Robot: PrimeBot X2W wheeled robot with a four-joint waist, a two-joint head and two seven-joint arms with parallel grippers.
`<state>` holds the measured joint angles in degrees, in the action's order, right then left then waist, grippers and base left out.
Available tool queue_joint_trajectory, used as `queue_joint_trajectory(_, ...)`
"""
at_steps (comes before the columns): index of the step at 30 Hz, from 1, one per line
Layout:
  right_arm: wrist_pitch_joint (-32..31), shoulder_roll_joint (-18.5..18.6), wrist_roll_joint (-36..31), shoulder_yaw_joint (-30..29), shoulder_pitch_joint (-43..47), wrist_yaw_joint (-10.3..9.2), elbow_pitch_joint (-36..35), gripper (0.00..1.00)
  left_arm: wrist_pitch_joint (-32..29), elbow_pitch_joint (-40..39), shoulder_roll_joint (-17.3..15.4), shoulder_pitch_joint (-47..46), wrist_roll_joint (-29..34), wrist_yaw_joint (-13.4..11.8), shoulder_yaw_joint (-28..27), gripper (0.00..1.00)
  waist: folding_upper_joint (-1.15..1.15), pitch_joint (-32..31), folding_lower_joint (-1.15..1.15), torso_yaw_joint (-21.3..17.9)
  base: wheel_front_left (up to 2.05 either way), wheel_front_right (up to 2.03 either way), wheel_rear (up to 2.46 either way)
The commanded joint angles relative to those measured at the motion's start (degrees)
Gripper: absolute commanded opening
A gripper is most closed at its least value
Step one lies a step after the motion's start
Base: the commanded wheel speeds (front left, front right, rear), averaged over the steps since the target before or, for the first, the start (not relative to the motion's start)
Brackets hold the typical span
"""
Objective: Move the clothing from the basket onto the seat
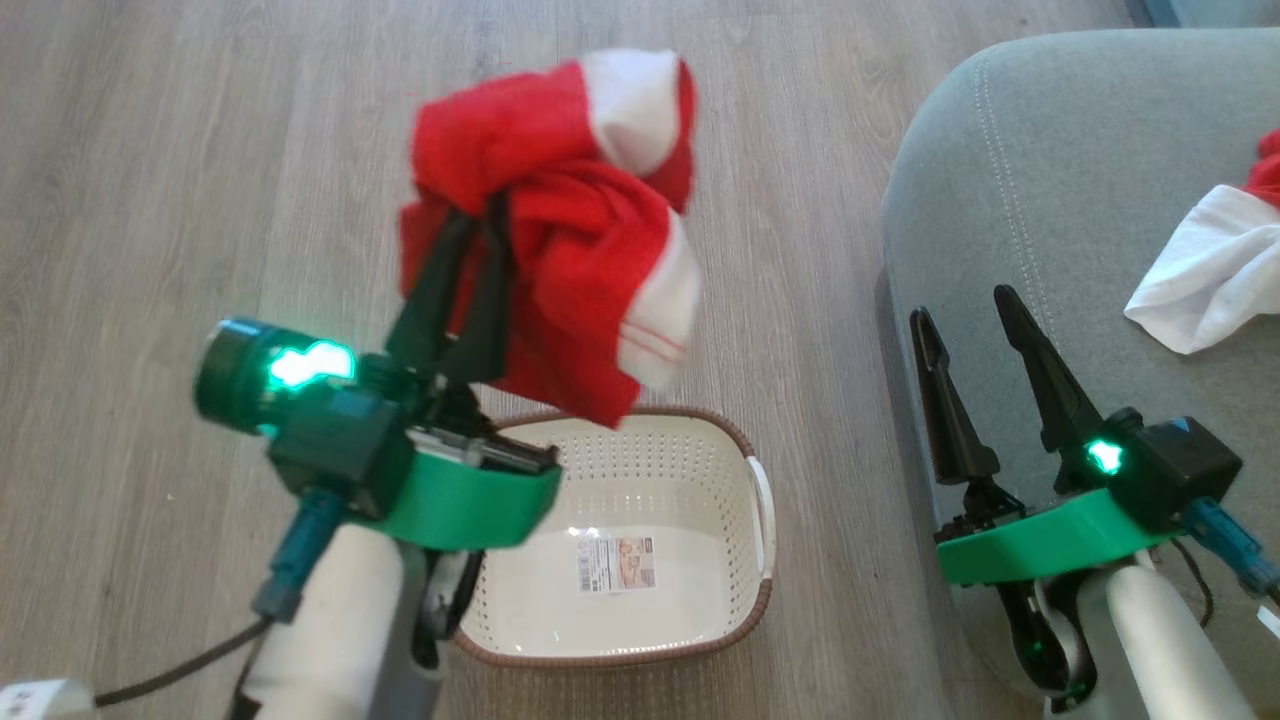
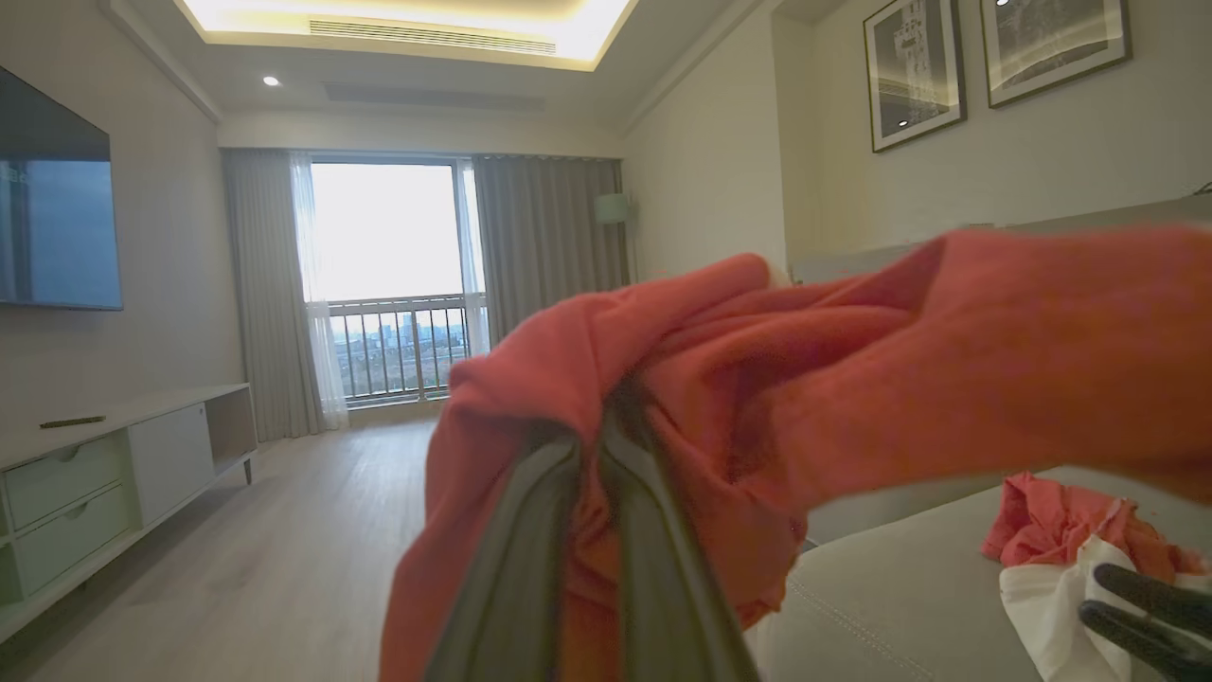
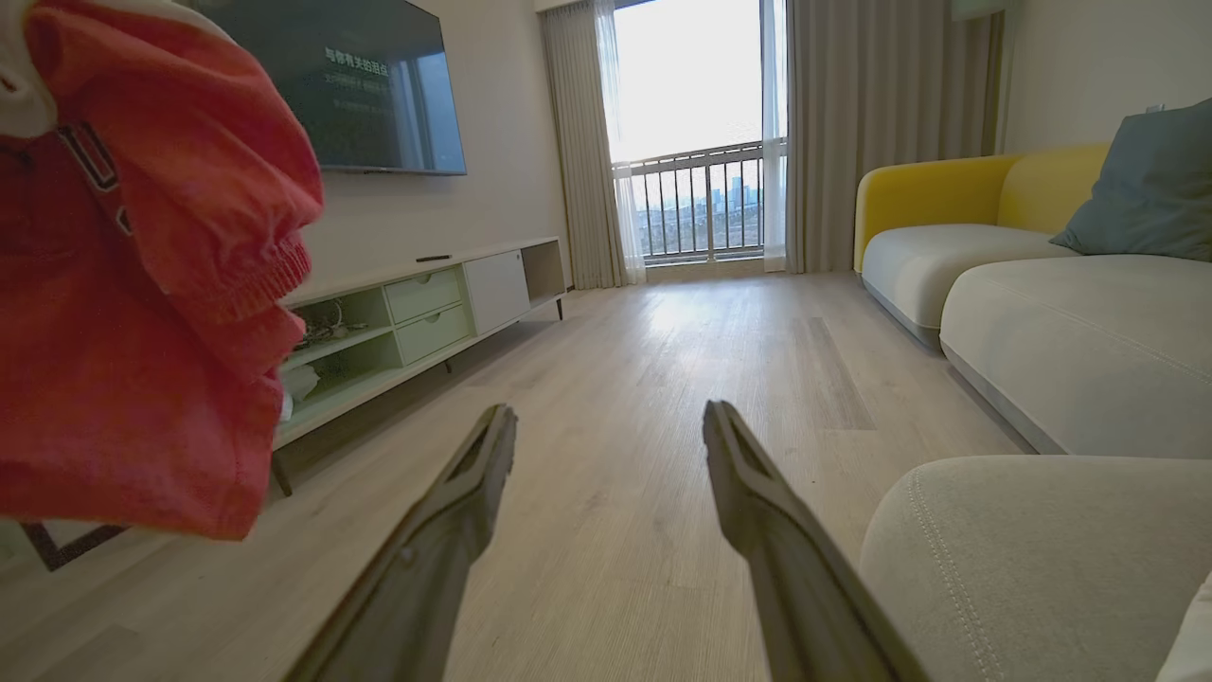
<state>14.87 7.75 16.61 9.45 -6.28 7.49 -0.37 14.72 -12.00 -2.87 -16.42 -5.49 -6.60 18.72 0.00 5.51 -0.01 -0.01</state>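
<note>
My left gripper (image 1: 478,212) is shut on a mostly red garment with white trim (image 1: 560,230), which hangs in the air above the cream basket (image 1: 745,455). The basket stands on the floor with just a label sticker inside. The left wrist view has the red cloth (image 2: 852,379) bunched around my closed fingers (image 2: 663,568). A second garment, white and red (image 1: 1215,265), lies on the grey-green seat (image 1: 1060,160) at the right. My right gripper (image 1: 968,305) is open, over the seat's front corner, with nothing between its fingers. The held garment (image 3: 142,284) hangs at the left of the right wrist view.
Pale wood floor surrounds the basket. In the wrist views a low TV cabinet (image 3: 417,313) runs along the left wall, with a window and curtains beyond. More sofa cushions (image 3: 1079,341) and a yellow sofa end (image 3: 937,189) line the right side.
</note>
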Motion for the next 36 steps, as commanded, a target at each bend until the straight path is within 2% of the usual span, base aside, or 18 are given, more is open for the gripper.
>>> queue_joint_trajectory(1, 0.1, 0.3, -0.4, 1.2, -0.5, 0.0, -2.1, 1.0, 0.3, -1.4, 0.0, -3.0, 0.0, 0.7, -0.7, 0.0, 0.0, 0.2, 0.01, 0.0, 0.0, 0.0, 0.0)
queue_joint_trajectory(9, 0.1, 0.2, -0.4, 1.9, -0.8, 0.0, -2.1, 1.0, 0.3, 4.2, 0.0, -2.6, -0.2, 4.5, 6.4, 0.0, 0.0, 0.7, 0.01, -0.3, 0.0, 0.0, 0.0)
queue_joint_trajectory(18, 0.1, 2.4, 0.2, 4.9, -1.0, 0.0, -3.1, 1.0, 0.3, 5.9, 0.0, -3.3, -0.7, 4.4, 7.7, 0.0, 0.0, 1.0, 0.01, -0.6, 0.0, 0.0, 0.0)
queue_joint_trajectory(22, 0.1, 5.2, 0.9, 8.7, -1.4, 0.0, -4.1, 1.0, 0.3, 6.0, 0.0, -3.5, -0.6, 4.4, 7.8, 0.0, 0.0, 1.1, 0.01, -0.8, 0.0, 0.0, 0.0)
queue_joint_trajectory(29, 0.1, 13.3, -0.8, 19.5, -5.0, 0.0, -6.8, 1.0, 0.3, 6.3, 0.0, -3.7, -0.3, 5.1, 7.7, 0.0, 0.0, 1.3, 0.01, -1.1, 0.0, 0.0, 0.0)
queue_joint_trajectory(36, 0.1, 17.0, -1.9, 25.9, -11.1, 0.0, -5.9, 1.0, 0.3, 8.4, 0.0, -3.7, -0.5, 8.3, 10.3, 0.0, 0.0, 1.2, 0.01, -0.6, 0.0, 0.0, 0.0)
